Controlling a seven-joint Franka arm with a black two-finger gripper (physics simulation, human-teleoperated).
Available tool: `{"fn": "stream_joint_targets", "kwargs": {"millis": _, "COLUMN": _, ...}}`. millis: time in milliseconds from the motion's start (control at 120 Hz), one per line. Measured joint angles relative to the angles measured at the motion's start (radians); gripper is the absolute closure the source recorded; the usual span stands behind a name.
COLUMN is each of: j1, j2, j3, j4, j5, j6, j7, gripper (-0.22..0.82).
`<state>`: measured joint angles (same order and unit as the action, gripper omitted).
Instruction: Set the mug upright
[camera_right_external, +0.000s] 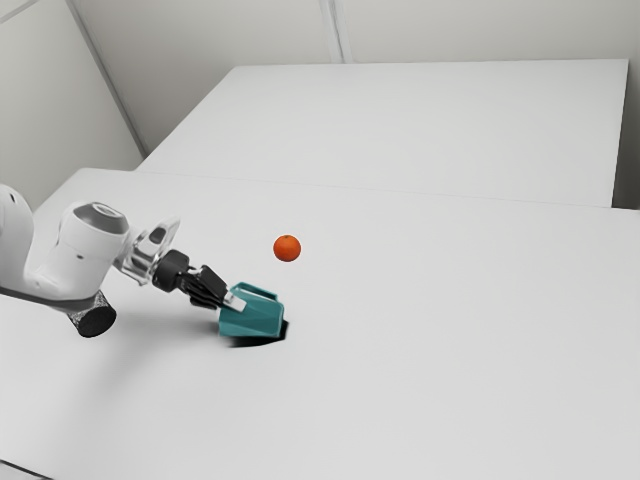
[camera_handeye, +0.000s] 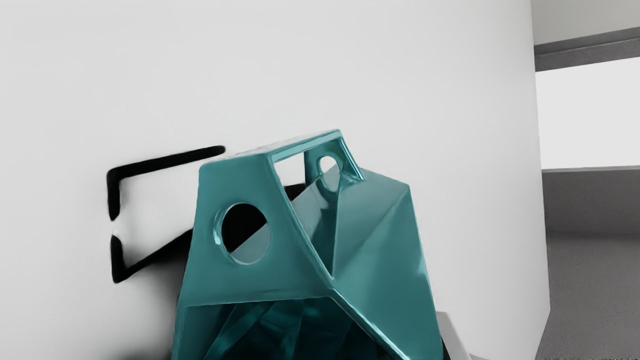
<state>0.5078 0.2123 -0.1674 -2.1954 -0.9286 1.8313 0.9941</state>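
Note:
The teal mug lies tipped over in the exterior view, its handle on the upper side and its open end toward the arm. My gripper reaches down from the exterior view's left, its tip overlapping the mug's rim area. In the wrist view the mug is large and near, with its angular handle, round holes and dark hollow inside showing. A grey part of the gripper shows beside the mug's outer wall. The mug hides much of the contact, so whether it is held cannot be told.
An orange fruit sits on the white table, beyond the mug. A dark cylindrical object shows beneath the arm at the exterior view's left. Another white surface stands behind the table. The mug casts a black shadow.

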Motion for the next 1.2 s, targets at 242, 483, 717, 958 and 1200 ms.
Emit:
{"fn": "stream_joint_targets", "kwargs": {"millis": 242, "j1": -0.006, "j2": -0.052, "j3": -0.015, "j4": -0.003, "j5": 0.003, "j6": 0.006, "j7": 0.028, "gripper": 0.78}}
{"fn": "stream_joint_targets", "kwargs": {"millis": 483, "j1": -0.010, "j2": -0.177, "j3": -0.099, "j4": -0.038, "j5": 0.102, "j6": 0.105, "j7": 0.019, "gripper": 0.78}}
{"fn": "stream_joint_targets", "kwargs": {"millis": 717, "j1": -0.006, "j2": -0.306, "j3": -0.220, "j4": -0.066, "j5": 0.469, "j6": 0.257, "j7": -0.093, "gripper": 0.78}}
{"fn": "stream_joint_targets", "kwargs": {"millis": 958, "j1": -0.010, "j2": -0.321, "j3": -0.298, "j4": -0.065, "j5": 0.759, "j6": 0.324, "j7": -0.278, "gripper": 0.78}}
{"fn": "stream_joint_targets", "kwargs": {"millis": 1200, "j1": -0.009, "j2": -0.322, "j3": -0.338, "j4": -0.078, "j5": 0.836, "j6": 0.356, "j7": -0.459, "gripper": 0.79}}
